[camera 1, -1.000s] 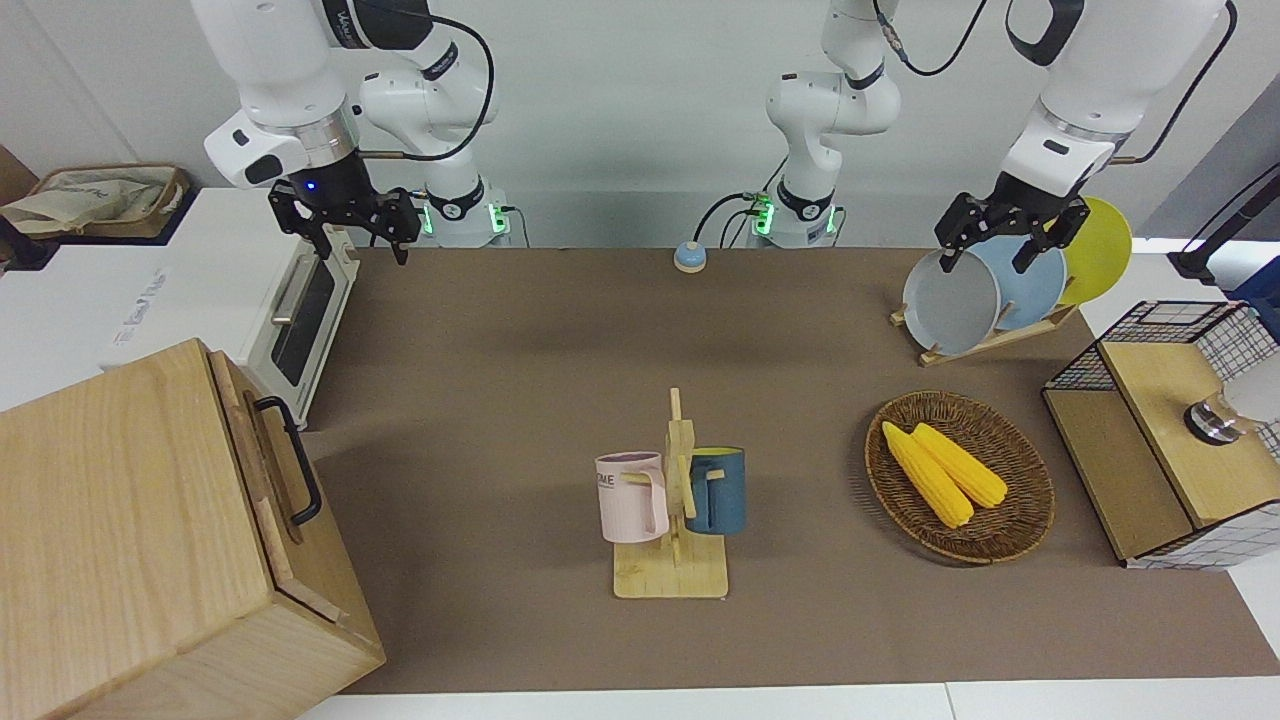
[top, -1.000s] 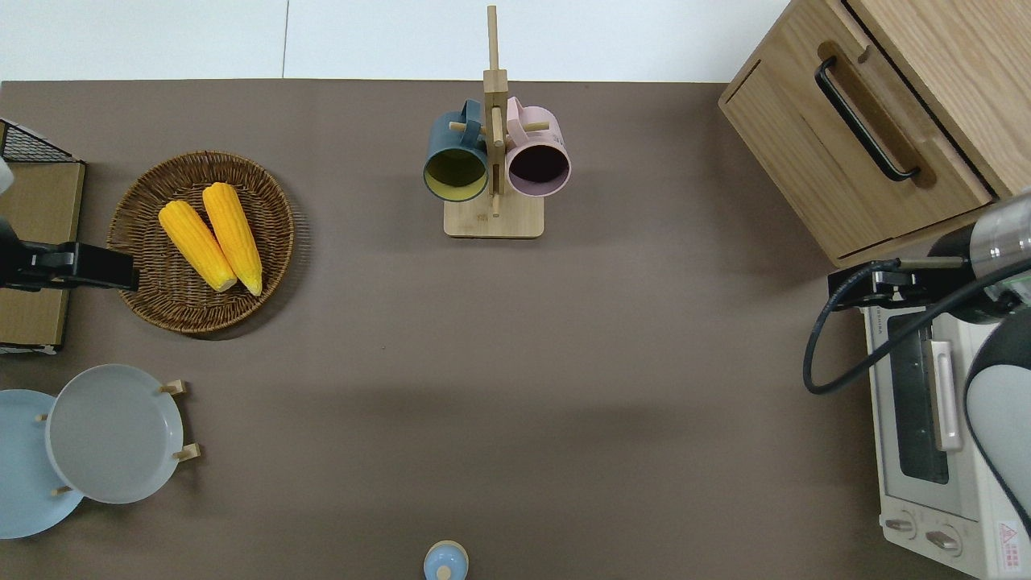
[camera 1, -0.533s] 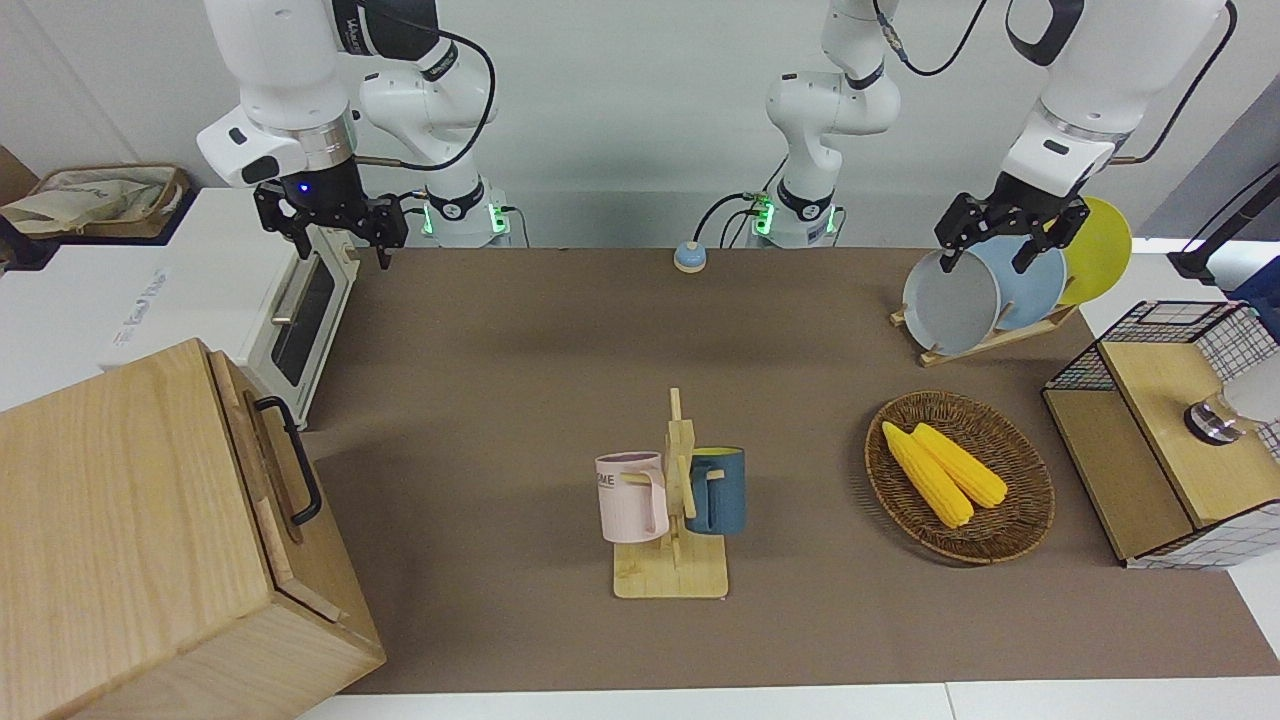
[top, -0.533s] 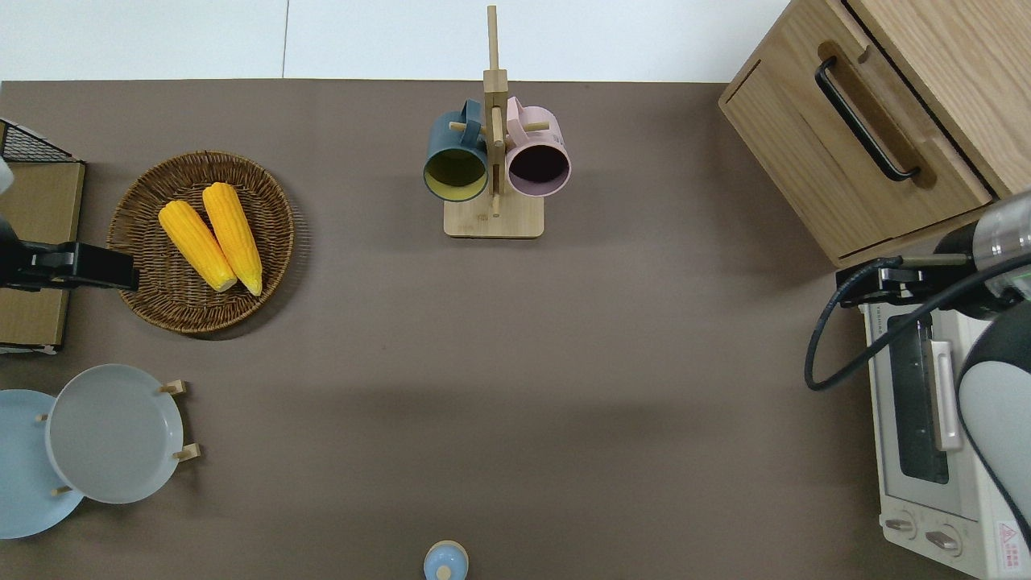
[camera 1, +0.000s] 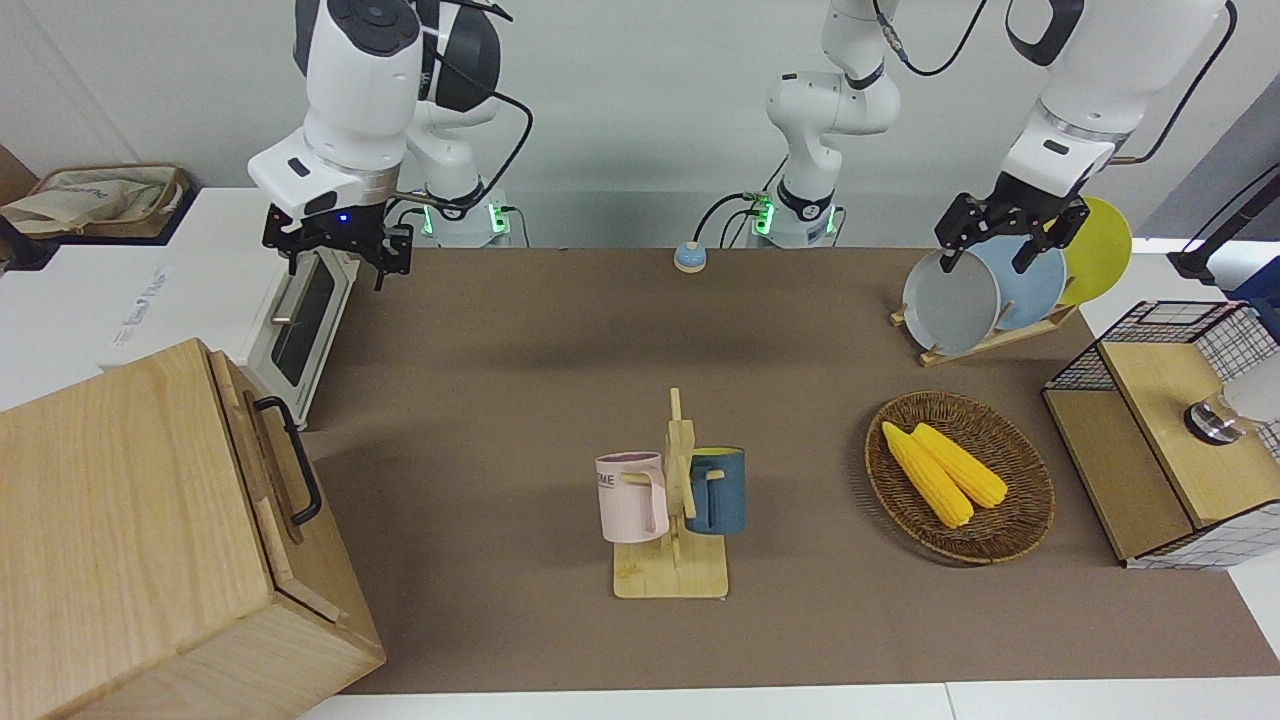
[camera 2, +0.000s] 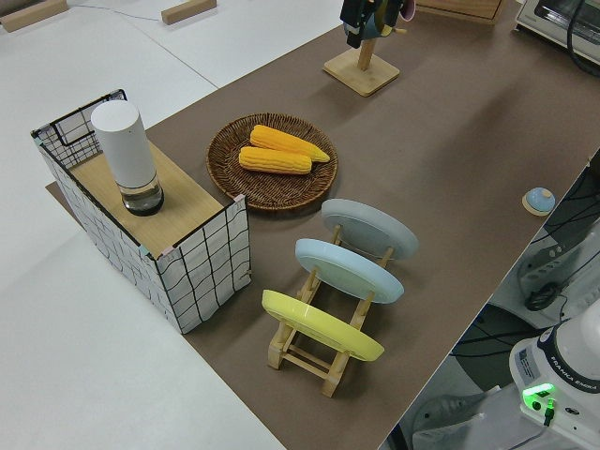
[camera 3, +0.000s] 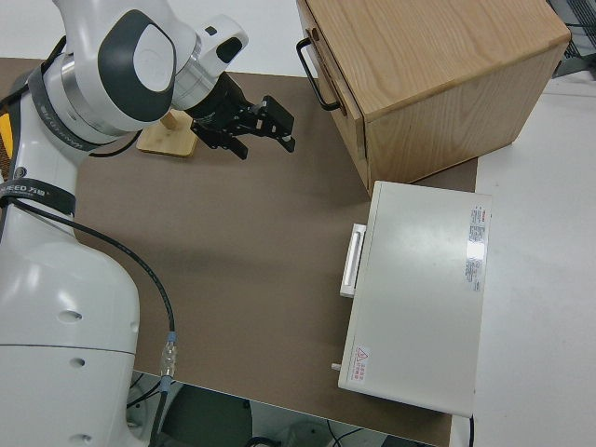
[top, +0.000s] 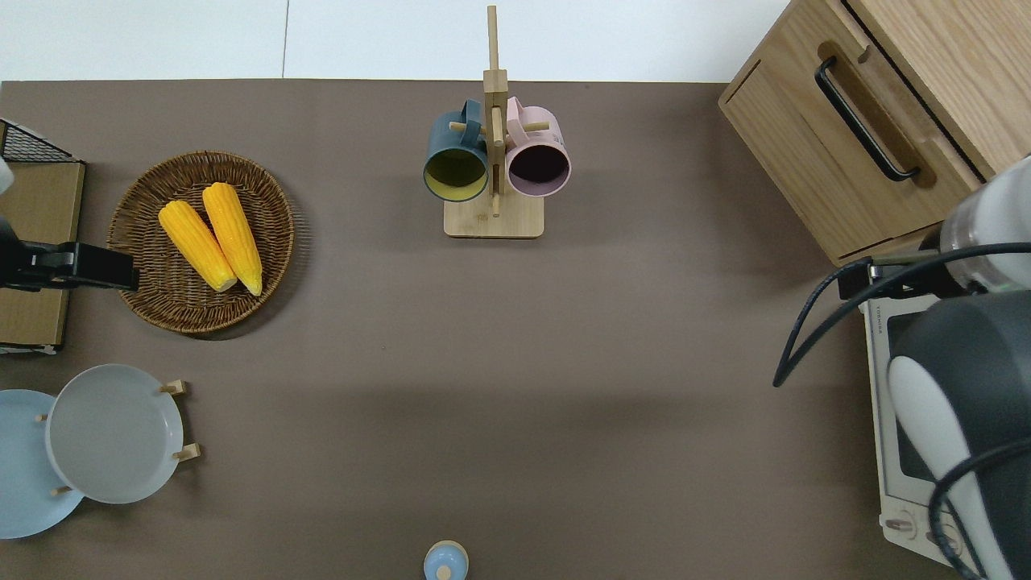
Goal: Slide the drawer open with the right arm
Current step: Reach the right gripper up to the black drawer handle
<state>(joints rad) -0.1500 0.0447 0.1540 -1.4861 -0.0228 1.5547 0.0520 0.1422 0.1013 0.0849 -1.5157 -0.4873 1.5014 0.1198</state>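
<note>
A: Our right tool [camera 3: 263,128], fingers spread and empty, hangs by the toaster oven [camera 3: 419,298], well short of the drawer [top: 854,153] in the wooden box at the counter's [top: 483,338] corner, farther from us.

B: Left arm's parked. The risk, we reckon?

A: Clipping the oven's edge or the box corner on approach, or pinching the black handle [top: 863,119] off-centre so it slips.

B: Room to move?

A: Bare counter stretches toward the mug rack [top: 493,161], so we'd swing wide there and pull the drawer out that way.
</note>
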